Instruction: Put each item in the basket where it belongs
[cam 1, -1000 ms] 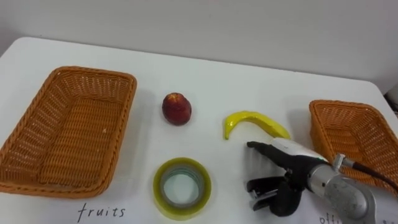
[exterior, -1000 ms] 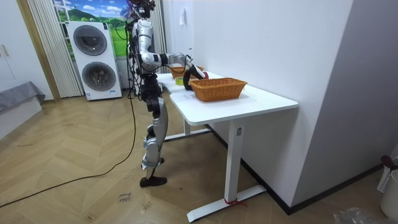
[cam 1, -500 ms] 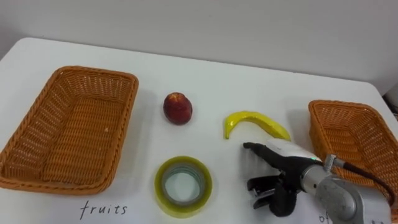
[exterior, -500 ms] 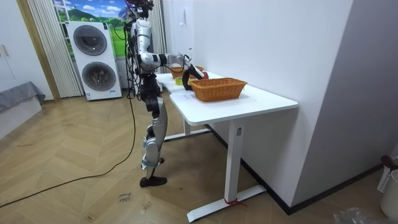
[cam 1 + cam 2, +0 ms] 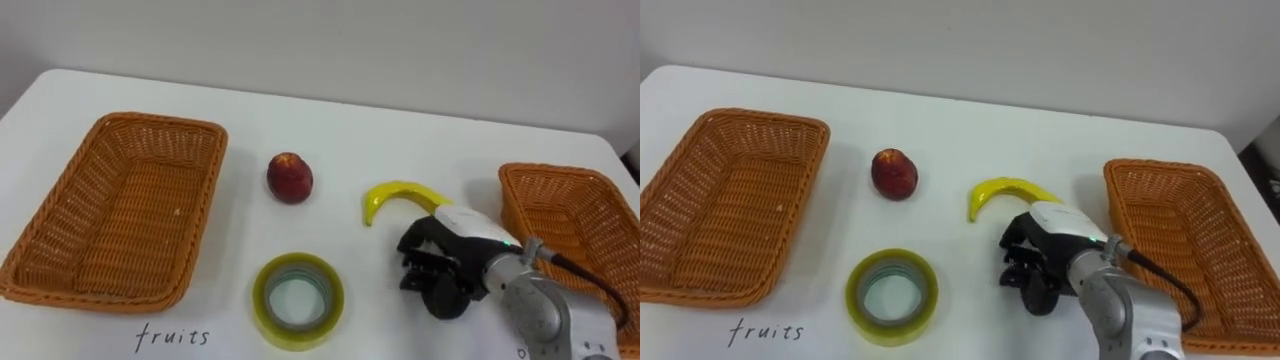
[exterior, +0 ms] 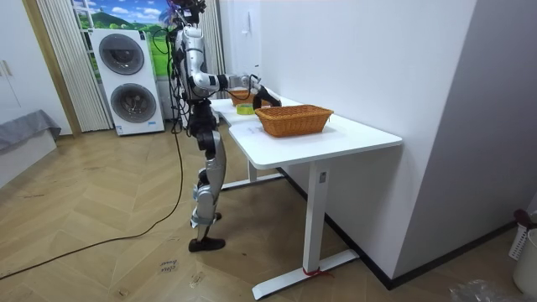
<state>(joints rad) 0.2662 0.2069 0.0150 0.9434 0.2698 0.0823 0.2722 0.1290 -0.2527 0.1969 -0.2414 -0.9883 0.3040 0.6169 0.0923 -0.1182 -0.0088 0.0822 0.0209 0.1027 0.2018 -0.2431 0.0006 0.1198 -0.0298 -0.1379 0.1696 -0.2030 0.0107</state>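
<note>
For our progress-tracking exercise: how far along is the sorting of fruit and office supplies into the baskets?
Done: nothing yet; the left basket and the right basket hold nothing. In hand: the right hand, fingers curled, sits by one end of the banana with no clear grip. Left: the banana, the red fruit and the tape roll all lie on the table.
</note>
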